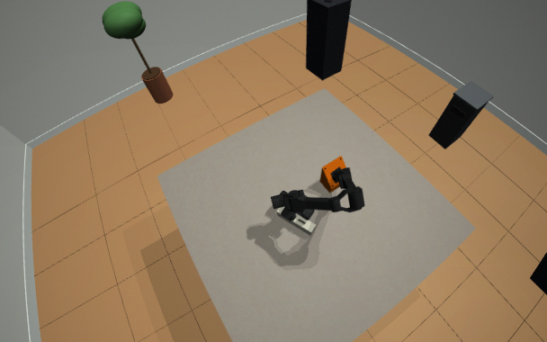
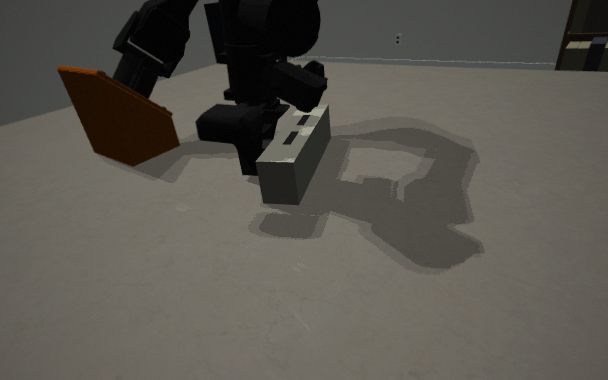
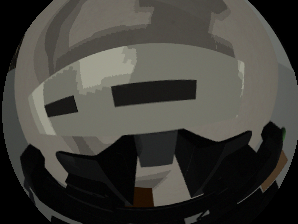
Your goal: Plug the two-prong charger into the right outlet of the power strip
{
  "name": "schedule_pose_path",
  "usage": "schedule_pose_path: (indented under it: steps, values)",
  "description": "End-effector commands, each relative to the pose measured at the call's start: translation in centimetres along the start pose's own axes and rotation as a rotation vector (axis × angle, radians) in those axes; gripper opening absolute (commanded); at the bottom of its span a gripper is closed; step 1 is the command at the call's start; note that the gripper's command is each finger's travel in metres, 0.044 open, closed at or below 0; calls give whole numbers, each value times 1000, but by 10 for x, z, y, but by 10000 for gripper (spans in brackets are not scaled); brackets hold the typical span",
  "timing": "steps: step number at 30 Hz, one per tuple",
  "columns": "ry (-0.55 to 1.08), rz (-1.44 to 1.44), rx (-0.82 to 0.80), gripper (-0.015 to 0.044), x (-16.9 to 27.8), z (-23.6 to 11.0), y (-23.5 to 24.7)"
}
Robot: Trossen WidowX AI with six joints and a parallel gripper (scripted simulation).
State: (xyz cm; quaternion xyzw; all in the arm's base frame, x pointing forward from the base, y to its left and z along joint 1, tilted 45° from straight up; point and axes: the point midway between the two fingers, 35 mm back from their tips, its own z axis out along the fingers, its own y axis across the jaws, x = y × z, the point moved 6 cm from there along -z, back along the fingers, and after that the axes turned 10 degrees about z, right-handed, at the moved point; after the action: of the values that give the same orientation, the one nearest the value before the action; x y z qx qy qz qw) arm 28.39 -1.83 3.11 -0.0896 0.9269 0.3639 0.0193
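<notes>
On the grey mat (image 1: 405, 216), near its centre, my arm folds over the power strip (image 2: 292, 160), a pale grey block with dark slots on its top face. My gripper (image 3: 152, 128) is clamped on the charger (image 3: 157, 149), a dark grey block seen between my two black fingers in the wrist view. Fingers partly closed, stopped by its body. Prongs not visible, hidden under the charger.

Wrist view: charger sits at 6 o'clock of the frame. Long dark slot (image 3: 154, 94) just above it at 12 o'clock from the charger. Shorter slot (image 3: 61, 104) at 9 o'clock of the frame. Cannot tell whether the charger touches the strip face.

Exterior view: gripper (image 2: 235, 127) low beside the strip, at its 9 o'clock side, black wrist overhanging the far end. Strip casts a separate shadow patch on the mat below its near end; cannot tell if it is lifted.

Orange base block (image 1: 332, 173) at 1 o'clock from the strip in the top view. Potted plant (image 1: 155, 83) at 11 o'clock, black tower (image 1: 326, 36) at 12, on the tiled floor (image 1: 90, 189).
</notes>
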Motion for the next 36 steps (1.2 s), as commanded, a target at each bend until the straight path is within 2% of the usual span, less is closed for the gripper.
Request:
schedule_pose_path:
  steps: [1,36]
  values:
    - [-20,-23,-1,0,-6,1,2]
    - [-20,-23,-1,0,-5,-1,1]
